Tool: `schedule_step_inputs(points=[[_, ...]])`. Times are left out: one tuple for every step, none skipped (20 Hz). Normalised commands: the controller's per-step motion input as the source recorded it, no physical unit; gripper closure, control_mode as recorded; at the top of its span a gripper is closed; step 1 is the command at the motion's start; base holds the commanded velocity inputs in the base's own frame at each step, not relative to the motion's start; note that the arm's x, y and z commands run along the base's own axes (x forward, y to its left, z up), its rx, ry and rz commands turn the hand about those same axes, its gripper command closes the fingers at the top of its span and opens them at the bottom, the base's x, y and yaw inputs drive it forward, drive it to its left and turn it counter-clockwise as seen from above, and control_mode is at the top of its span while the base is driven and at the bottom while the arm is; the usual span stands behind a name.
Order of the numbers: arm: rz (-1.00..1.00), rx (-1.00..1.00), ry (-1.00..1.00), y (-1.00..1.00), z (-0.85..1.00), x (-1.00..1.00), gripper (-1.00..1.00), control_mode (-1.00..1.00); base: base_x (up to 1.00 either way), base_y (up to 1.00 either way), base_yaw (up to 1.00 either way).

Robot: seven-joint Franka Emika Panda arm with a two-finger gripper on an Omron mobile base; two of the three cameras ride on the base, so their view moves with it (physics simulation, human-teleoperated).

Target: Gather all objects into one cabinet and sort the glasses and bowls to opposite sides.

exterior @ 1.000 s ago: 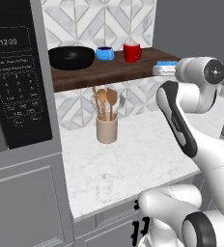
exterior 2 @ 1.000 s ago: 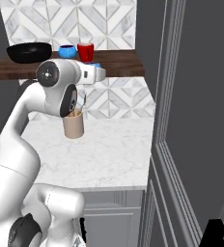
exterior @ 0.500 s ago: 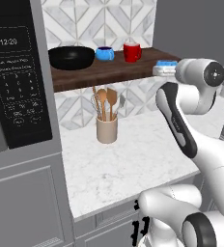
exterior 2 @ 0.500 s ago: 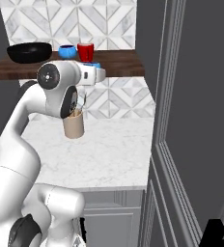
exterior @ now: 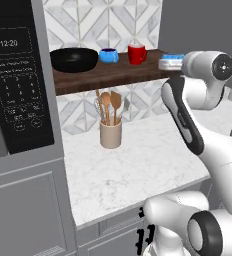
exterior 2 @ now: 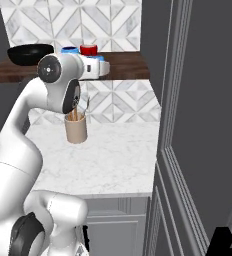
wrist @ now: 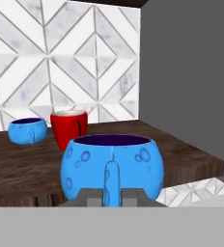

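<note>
Blue cup held at the right end of the shelf.

The brown shelf (exterior: 108, 76) carried the black bowl (exterior: 74, 59) at its left end, then a blue cup (exterior: 108, 55) and the red mug (exterior: 136, 53) just beside each other near the middle. Below, on the counter (exterior: 138, 165), stood the holder (exterior: 110, 134) with wooden spoons. At the shelf's right end the gripper (wrist: 112, 192) was clenched on the second cup (wrist: 112, 166), one finger on either side of its handle.
</note>
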Motion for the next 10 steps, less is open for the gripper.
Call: schedule_step_inputs(points=[[0.0, 0.0, 0.0, 0.0, 0.0, 0.49, 1.0, -1.0, 0.0, 0.0, 0.0], [0.0, 0.0, 0.0, 0.0, 0.0, 0.45, 1.0, -1.0, 0.0, 0.0, 0.0], [0.0, 0.0, 0.0, 0.0, -0.02, 0.41, 1.0, -1.0, 0.0, 0.0, 0.0], [0.0, 0.0, 0.0, 0.0, -0.08, 0.38, 1.0, -1.0, 0.0, 0.0, 0.0], [0.0, 0.0, 0.0, 0.0, -0.16, 0.37, 1.0, -1.0, 0.0, 0.0, 0.0], [0.0, 0.0, 0.0, 0.0, -0.19, 0.36, 1.0, -1.0, 0.0, 0.0, 0.0], [0.0, 0.0, 0.0, 0.0, -0.19, 0.36, 1.0, -1.0, 0.0, 0.0, 0.0], [0.0, 0.0, 0.0, 0.0, -0.18, 0.31, 1.0, -1.0, 0.0, 0.0, 0.0], [0.0, 0.0, 0.0, 0.0, -0.18, 0.25, 1.0, -1.0, 0.0, 0.0, 0.0], [0.0, 0.0, 0.0, 0.0, -0.17, 0.23, 1.0, -1.0, 0.0, 0.0, 0.0]])
